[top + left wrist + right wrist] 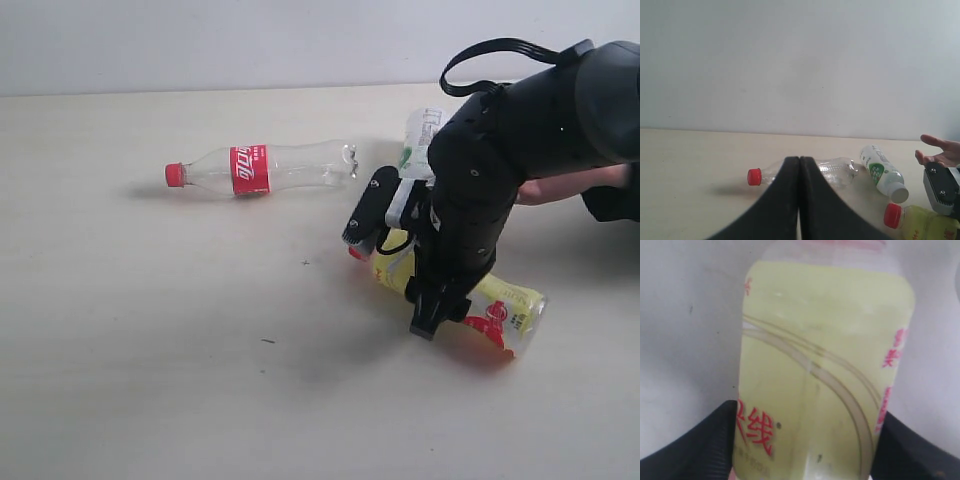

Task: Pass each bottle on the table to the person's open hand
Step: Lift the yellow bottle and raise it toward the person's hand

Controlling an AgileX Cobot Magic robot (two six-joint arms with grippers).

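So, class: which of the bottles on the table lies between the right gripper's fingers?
The yellow bottle with the red cap, on its side beneath the right gripper. The clear red-labelled bottle and white-green bottle lie apart.

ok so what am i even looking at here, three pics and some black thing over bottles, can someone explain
All three pictures show one moment at a two-armed robot. The wide picture comes from a camera off the arms. The other two come from cameras on each arm's wrist, looking out past that arm's tool.

In the wide picture the big black shape is the right arm, with its right tool lowered over a yellow bottle lying on the pale table. The right wrist picture shows that bottle close up between the two black fingers; whether they grip it yet I cannot tell.

The left wrist picture shows the left tool shut and empty. Past it lie a clear bottle with a red cap and a white-green bottle, and a person's open hand waits at the edge.
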